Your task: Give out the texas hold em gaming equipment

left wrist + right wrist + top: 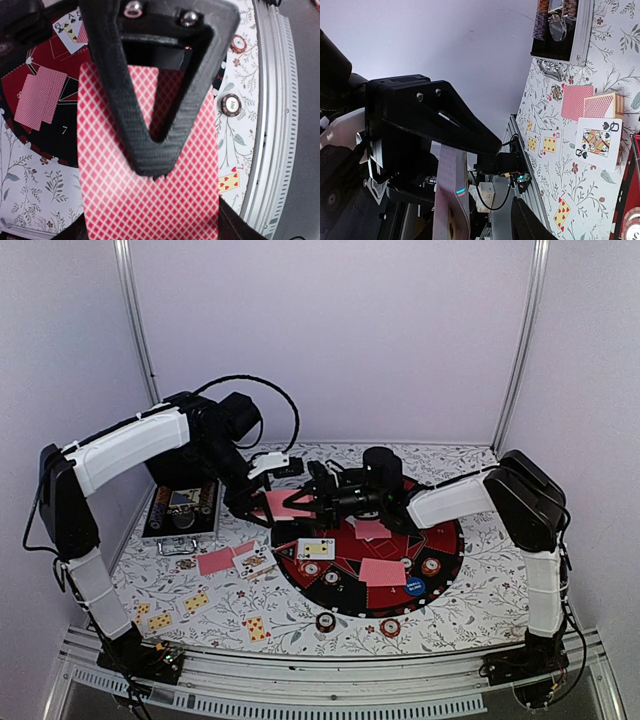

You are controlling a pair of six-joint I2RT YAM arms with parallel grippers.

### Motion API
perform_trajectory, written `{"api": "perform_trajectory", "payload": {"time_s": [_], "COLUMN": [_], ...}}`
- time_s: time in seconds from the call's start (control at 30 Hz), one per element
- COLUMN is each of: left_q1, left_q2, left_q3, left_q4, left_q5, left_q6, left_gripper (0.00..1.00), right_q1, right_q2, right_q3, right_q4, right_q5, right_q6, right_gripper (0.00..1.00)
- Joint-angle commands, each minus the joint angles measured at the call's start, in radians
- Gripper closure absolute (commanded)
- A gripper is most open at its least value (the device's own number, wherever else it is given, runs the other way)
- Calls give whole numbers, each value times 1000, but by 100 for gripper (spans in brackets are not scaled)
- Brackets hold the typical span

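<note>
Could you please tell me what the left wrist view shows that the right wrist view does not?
Only the left wrist view shows the red lattice back of the held deck and a face-down pair on the mat. Only the right wrist view shows the silver case and a queen of spades. Both show the left gripper pinching that deck.

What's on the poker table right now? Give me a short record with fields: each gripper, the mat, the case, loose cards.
left gripper: shut on a red-backed deck, held above the table
right gripper: open, right beside that deck
mat: face-down cards, chips, blue button
case: open, far left, stacked chips inside
loose cards: face-up cards left of the mat
</note>
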Motion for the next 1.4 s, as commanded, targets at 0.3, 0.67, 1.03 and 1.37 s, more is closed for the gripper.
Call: {"api": "perform_trajectory", "payload": {"time_s": [0.3, 0.67, 1.03, 1.37], "left_q1": [11, 25, 31, 36], "left_q2": [-22, -31, -48, -40], "left_q3": [-14, -59, -100, -104], "left_q4": [11, 27, 43, 44], "left_q5": [37, 16, 17, 23], "left_q6": [13, 20, 19, 20], "left_gripper": [80, 80, 80, 80], "right_q1": [-79, -166, -368, -386], "right_q2": [-139, -261, -377, -234], "right_q3": [-136, -275, -412, -255], "right_q4": [-91, -111, -523, -722], "right_q5": [24, 7, 112, 239], "right_q6": [-43, -64, -394, -572], "right_gripper": [93, 100, 100, 100]}}
